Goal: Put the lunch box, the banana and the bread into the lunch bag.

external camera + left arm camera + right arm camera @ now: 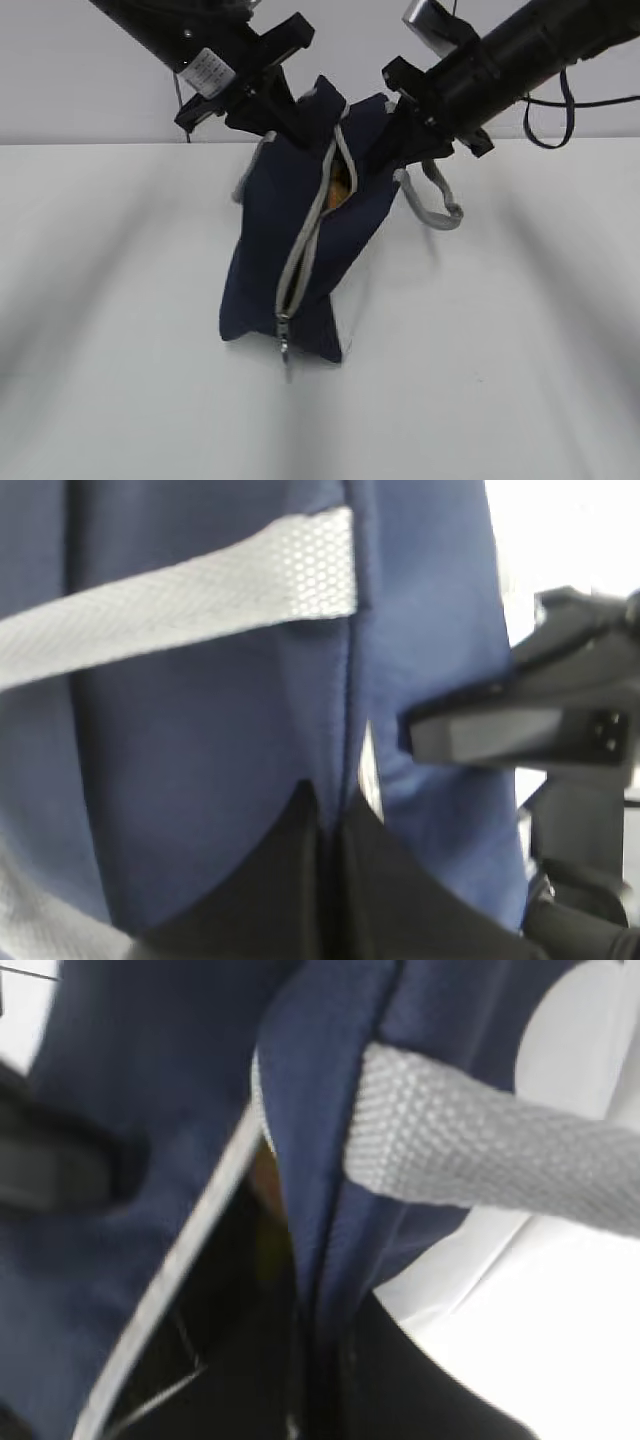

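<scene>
The navy lunch bag [265,250] hangs tilted above the white table, its top pinched between both grippers. My left gripper [292,122] is shut on the bag's upper fabric [200,730], its tips [330,815] pressed together over a fold. My right gripper [392,135] is shut on the opposite top edge [320,1290]. The grey zipper [305,245] gapes near the top. A yellow-orange patch [339,186] shows inside; whether it is the banana or the bread I cannot tell. The lunch box is hidden.
A grey strap handle [437,207] hangs off the bag's right side, and another handle [200,590] crosses the left wrist view. The zipper pull [285,350] dangles at the bag's lower end. The white table [520,350] spreads all around the bag.
</scene>
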`<state>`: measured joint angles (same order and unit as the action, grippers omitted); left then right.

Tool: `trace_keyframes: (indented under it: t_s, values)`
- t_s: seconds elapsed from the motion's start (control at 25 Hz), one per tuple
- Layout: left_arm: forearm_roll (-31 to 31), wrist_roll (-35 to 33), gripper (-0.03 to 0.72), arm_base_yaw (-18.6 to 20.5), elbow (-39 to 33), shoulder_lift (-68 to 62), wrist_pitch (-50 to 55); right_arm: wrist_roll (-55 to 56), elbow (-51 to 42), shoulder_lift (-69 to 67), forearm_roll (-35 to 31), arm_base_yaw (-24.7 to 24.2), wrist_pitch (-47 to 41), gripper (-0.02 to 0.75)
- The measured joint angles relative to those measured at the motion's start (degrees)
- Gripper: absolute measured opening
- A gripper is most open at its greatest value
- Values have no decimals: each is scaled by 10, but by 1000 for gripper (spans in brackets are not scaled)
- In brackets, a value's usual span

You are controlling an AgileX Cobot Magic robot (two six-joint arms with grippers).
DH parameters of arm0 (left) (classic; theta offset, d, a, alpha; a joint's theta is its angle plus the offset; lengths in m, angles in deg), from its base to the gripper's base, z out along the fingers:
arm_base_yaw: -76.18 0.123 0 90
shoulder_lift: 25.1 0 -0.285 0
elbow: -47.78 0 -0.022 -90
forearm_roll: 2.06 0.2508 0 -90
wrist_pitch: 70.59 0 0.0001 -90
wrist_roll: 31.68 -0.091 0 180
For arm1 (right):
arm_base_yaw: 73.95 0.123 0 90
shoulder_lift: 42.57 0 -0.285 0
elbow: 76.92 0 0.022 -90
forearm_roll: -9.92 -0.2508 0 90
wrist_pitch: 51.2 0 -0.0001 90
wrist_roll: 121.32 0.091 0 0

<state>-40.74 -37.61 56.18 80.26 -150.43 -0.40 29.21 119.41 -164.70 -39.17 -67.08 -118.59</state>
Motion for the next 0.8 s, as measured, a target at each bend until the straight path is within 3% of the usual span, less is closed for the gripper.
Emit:
trace_keyframes:
  t_s: [0.16,0.36,0.8]
  values:
    - [-5,0,-3,-34,0,0,-2,62,79,-1,105,0,-29,-7]
    - [-6,0,-3,-51,0,0,-54,87,139,-2,178,0,-41,-8]
    - [11,10,-3,-51,-1,0,-81,92,146,-27,202,0,-41,-8]
